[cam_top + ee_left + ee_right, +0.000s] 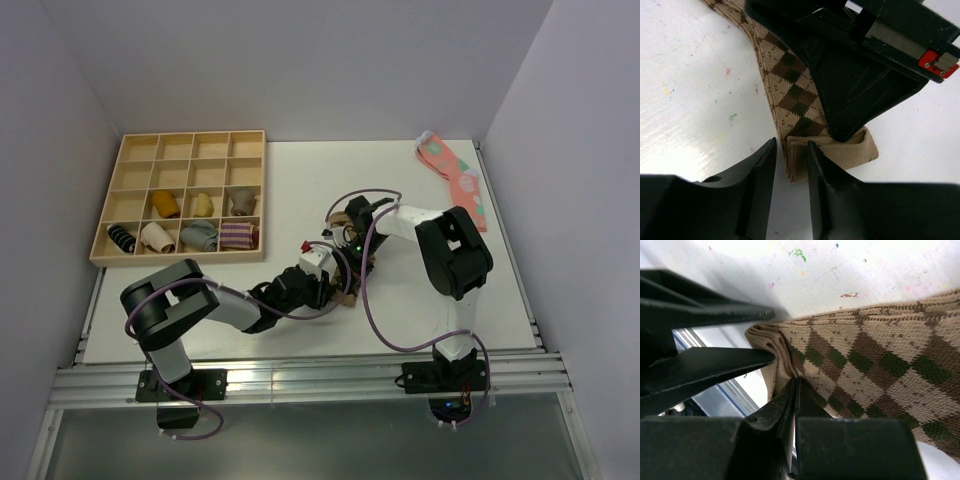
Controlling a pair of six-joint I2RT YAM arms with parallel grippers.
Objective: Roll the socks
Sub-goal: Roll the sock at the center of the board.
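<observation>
Several layers of the socks (790,90) are folded at the cuff, mid-table, and my left gripper (791,150) stands about a quarter open around that fold, not yet pinching it. My right gripper (795,387) is clenched, its tip pressing the fabric just beside the fold. To roll well, I should close the left on all layers, then turn slowly toward the far end while the right holds the fabric flat and tight.
</observation>
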